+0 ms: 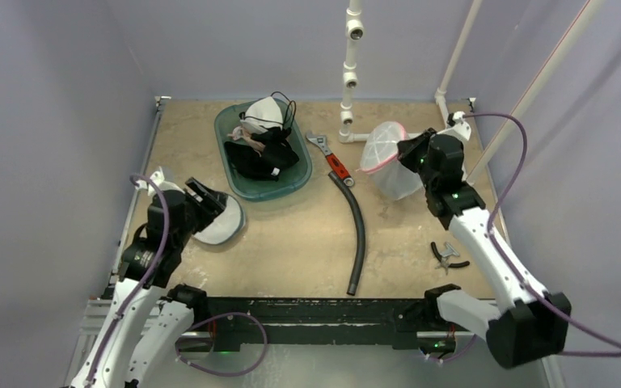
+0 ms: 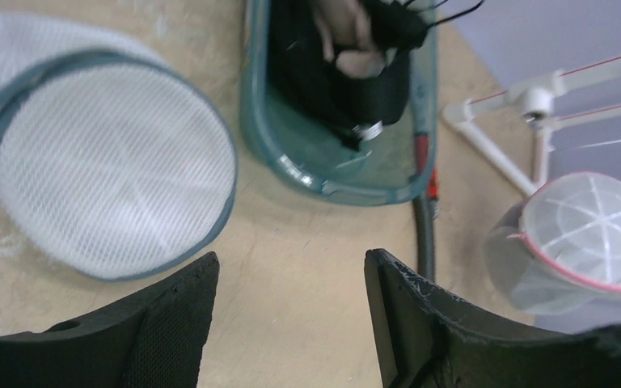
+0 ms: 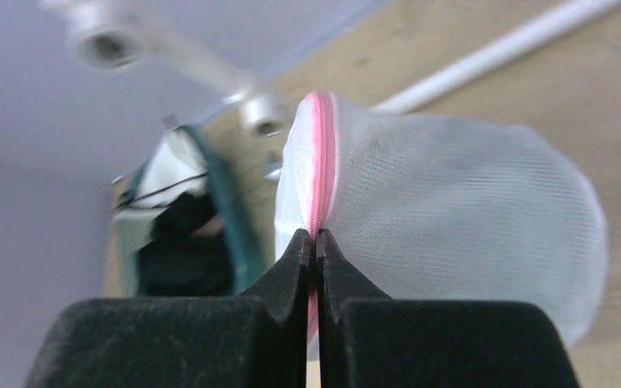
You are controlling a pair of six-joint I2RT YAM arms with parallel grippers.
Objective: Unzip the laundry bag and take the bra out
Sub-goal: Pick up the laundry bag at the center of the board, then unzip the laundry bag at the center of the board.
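A white mesh laundry bag with a pink zipper rim stands at the back right. My right gripper is shut on that pink zipper edge, pinching it between both fingertips. A second white mesh laundry bag with grey-blue trim lies at the left. My left gripper hovers open above it, holding nothing. No bra shows through either bag's mesh.
A teal tub at the back middle holds black and white garments with thin straps. A red-handled wrench, a curved black hose, pliers and a white pipe frame are also on the table.
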